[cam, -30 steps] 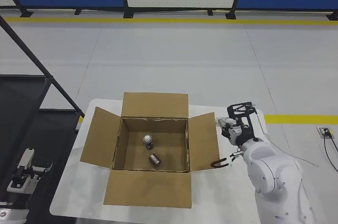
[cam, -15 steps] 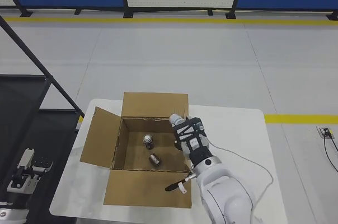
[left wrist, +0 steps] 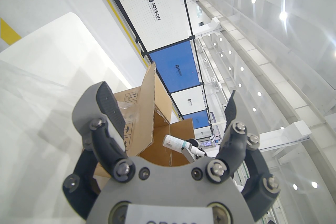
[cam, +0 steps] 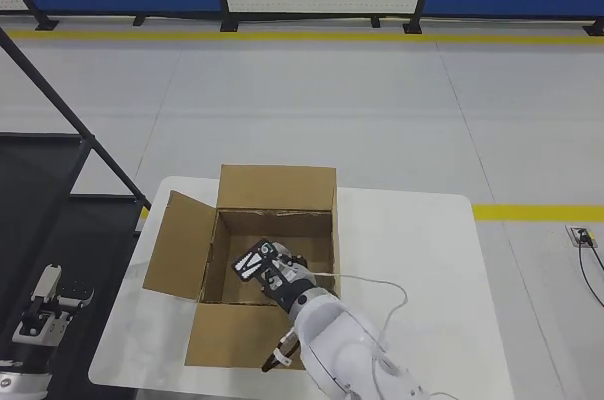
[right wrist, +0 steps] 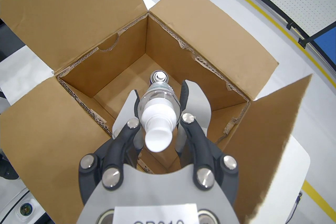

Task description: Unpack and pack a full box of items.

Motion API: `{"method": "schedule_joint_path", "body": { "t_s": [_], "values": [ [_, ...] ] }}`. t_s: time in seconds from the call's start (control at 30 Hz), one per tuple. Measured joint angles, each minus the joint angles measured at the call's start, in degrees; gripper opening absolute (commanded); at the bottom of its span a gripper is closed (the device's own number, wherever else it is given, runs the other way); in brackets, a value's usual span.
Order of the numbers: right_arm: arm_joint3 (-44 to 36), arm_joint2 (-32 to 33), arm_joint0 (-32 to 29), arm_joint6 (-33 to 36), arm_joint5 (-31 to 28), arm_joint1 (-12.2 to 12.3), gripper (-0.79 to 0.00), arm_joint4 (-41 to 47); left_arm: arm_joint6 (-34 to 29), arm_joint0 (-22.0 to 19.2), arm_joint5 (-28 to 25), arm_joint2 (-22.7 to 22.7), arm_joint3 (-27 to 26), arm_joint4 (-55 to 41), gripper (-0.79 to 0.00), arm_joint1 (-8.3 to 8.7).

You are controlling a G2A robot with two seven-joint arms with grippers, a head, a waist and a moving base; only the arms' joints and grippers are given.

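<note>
Having been swung in from the side, the right tool [right wrist: 160, 93] is held over the open brown cardboard box [right wrist: 78, 12], closed on a clear, white-capped plastic spray bottle [right wrist: 157, 114]. Packing is judged under way; the left tool [left wrist: 168, 99] is spread wide, empty.

Brown cardboard box [right wrist: 78, 12]; clear, white-capped bottle [right wrist: 158, 104]; white table [cam: 412, 260]; yellow floor line [cam: 542, 213].

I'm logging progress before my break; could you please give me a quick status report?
Right gripper shut on spray bottle, above open cardboard box. Left gripper open, empty. Aerosol can upright on box floor, below bottle.
</note>
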Motion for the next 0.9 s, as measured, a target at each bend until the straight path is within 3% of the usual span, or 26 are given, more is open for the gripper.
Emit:
{"method": "schedule_joint_path", "body": {
  "t_s": [0.3, 0.57, 0.9],
  "values": [
    [6.3, -2.1, 3.4, 2.4, 4.6, -1.8, -0.785, -4.1, 0.0, 0.0, 0.0, 0.0, 0.0, 0.0, 0.0, 0.0],
    [21.9, 0.6, 14.0, 9.1, 7.3, -4.8, -0.785, 4.7, 0.0, 0.0, 0.0, 0.0, 0.0, 0.0, 0.0, 0.0],
    [40.6, 0.5, 22.4, 7.0, 6.6, -7.8, -0.785, 12.5, 0.0, 0.0, 0.0, 0.0, 0.0, 0.0, 0.0, 0.0]
  ]
}}
